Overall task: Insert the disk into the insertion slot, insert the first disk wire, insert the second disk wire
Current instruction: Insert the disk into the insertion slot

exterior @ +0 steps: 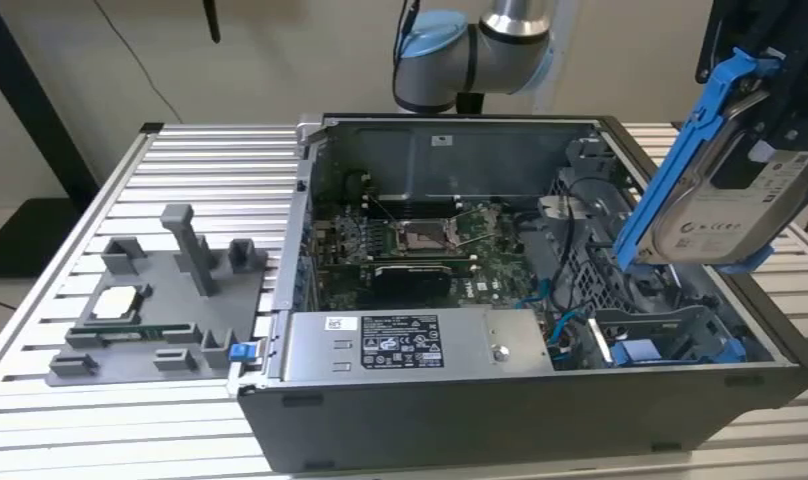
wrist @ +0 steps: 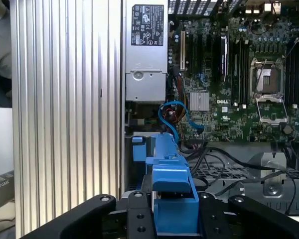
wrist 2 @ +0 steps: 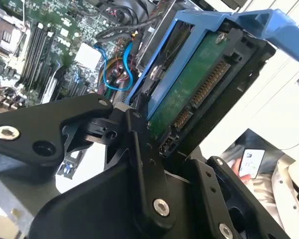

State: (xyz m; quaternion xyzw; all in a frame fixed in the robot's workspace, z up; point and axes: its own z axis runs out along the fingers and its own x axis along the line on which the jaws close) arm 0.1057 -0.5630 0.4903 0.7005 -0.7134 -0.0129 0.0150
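Note:
The disk, a silver-grey drive with a white label in a blue carrier, hangs tilted over the right end of the open computer case. My gripper is shut on it from above. In the second wrist view the disk's green underside and connector sit between the black fingers. In the first wrist view the blue carrier is clamped in my gripper. The insertion slot lies below the disk in the grey perforated cage. Blue wires curl beside the cage.
A boxy grey power supply lines the case's near wall, and the motherboard lies in the middle. On the slatted table, at the exterior view's left, stands a grey fixture with a processor chip. A person's hand shows in the second wrist view.

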